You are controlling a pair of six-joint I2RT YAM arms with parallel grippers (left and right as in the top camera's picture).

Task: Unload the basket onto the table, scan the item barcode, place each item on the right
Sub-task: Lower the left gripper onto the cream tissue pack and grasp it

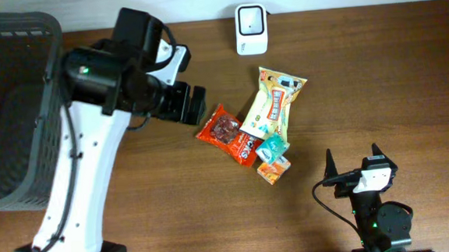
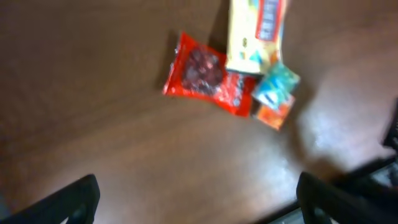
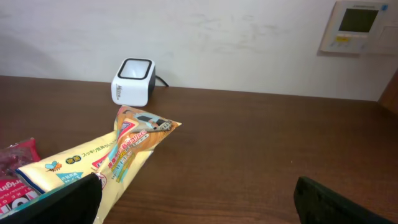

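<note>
Your left pincer [image 2: 198,200] hung wide open and empty over the table [image 2: 93,124], the red packet [image 2: 208,74] just ahead touching the yellow packet [image 2: 255,31], so you did best to pinch its free edge, then turn its barcode to the scanner [image 1: 250,28].

Scanner [image 1: 250,27] behind snack packets [image 1: 269,114] (clustered together), basket [image 1: 8,34] far left
</note>
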